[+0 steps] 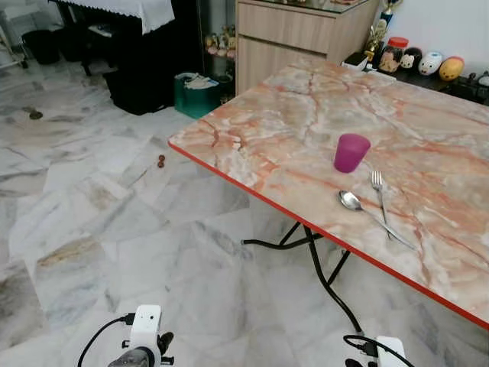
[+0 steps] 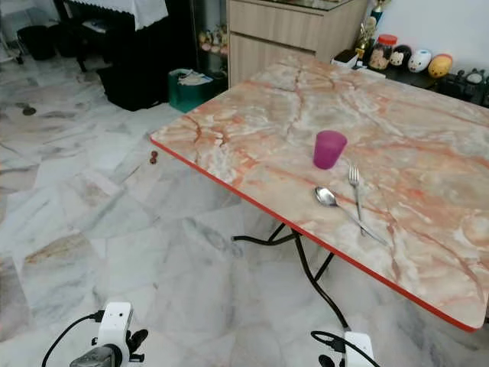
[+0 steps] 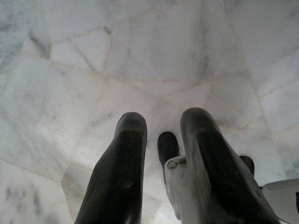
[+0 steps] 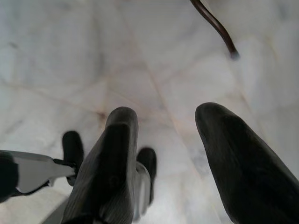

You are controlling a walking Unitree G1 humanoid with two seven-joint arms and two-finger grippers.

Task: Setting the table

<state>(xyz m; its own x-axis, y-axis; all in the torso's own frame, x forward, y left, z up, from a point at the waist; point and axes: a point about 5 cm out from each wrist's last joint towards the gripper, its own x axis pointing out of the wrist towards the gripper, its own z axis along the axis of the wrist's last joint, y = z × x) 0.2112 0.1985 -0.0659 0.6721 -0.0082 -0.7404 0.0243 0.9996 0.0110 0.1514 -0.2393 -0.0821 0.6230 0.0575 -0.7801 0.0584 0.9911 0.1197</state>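
Note:
A purple cup stands upright on the marble-patterned table with a red rim. Just in front of it lie a silver spoon and a fork, their handles crossed. Both arms hang low near the floor, well short of the table. My left gripper points down at the marble floor, its fingers apart with nothing between them. My right gripper also hangs over the floor, open and empty.
The table stands on black folding legs. A wooden cabinet and a shelf of small figurines are behind it. A green bag and dark furniture stand at the back left. Open marble floor lies to the left.

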